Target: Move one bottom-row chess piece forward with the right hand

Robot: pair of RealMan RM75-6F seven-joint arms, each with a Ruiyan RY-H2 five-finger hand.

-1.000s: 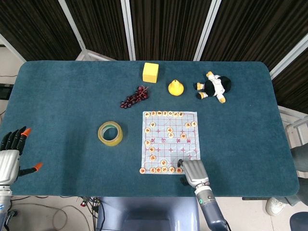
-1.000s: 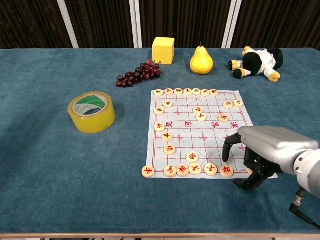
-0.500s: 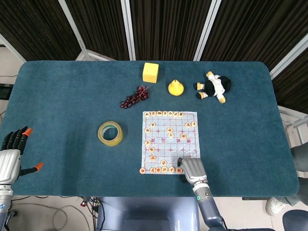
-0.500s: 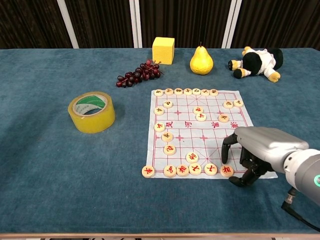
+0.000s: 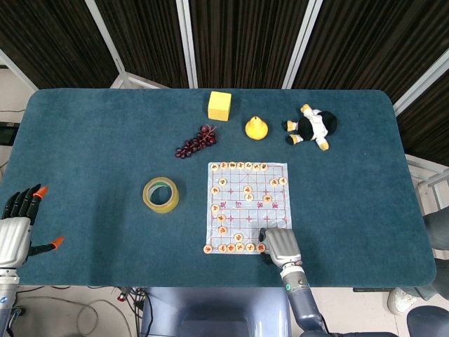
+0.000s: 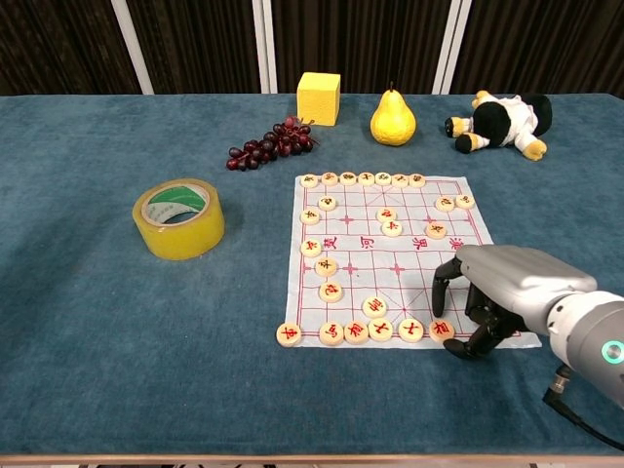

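A paper chess board [image 6: 414, 255] [image 5: 279, 191] lies right of centre with round wooden pieces on it. Its bottom row [image 6: 356, 331] runs along the near edge. My right hand [image 6: 499, 287] [image 5: 280, 245] sits at the board's near right corner. A dark fingertip [image 6: 438, 302] hangs just behind the rightmost bottom-row piece [image 6: 442, 331], and the thumb lies on the table just in front of it. Whether either touches the piece does not show. My left hand [image 5: 15, 226] is at the table's near left edge, fingers spread and holding nothing.
A roll of yellow tape [image 6: 179, 217] stands left of the board. Behind the board are dark grapes [image 6: 269, 144], a yellow cube [image 6: 319, 97], a pear [image 6: 392, 119] and a plush cow [image 6: 502, 122]. One piece [image 6: 374, 306] stands just ahead of the bottom row.
My right hand has crept slightly left and farther away, closing its finger and thumb around the rightmost bottom-row piece. No piece has moved. The left hand is still.
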